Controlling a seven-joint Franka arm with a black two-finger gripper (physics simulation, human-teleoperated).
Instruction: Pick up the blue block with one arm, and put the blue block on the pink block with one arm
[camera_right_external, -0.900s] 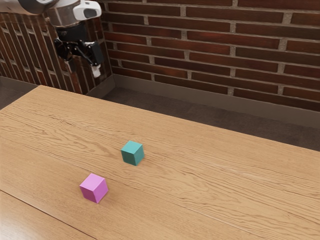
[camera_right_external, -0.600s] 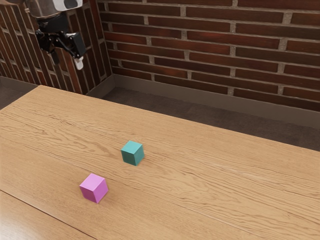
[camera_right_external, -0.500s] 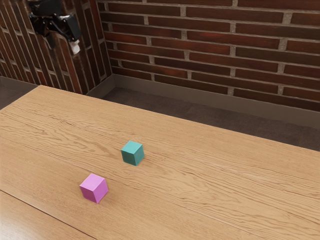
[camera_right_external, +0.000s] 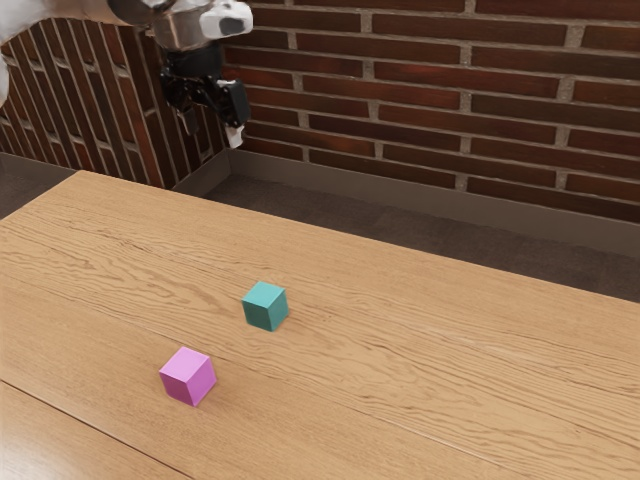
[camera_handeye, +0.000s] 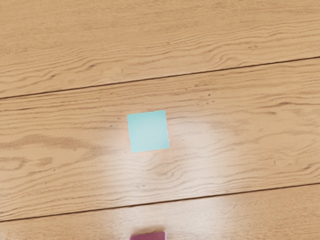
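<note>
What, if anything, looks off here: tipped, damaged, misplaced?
Nothing stands out. The teal block and the pink block sit flat on the table, apart and intact. The hand hangs open and empty, high above them.

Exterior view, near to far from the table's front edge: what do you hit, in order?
pink block → teal block → dark floor → brick wall
</note>
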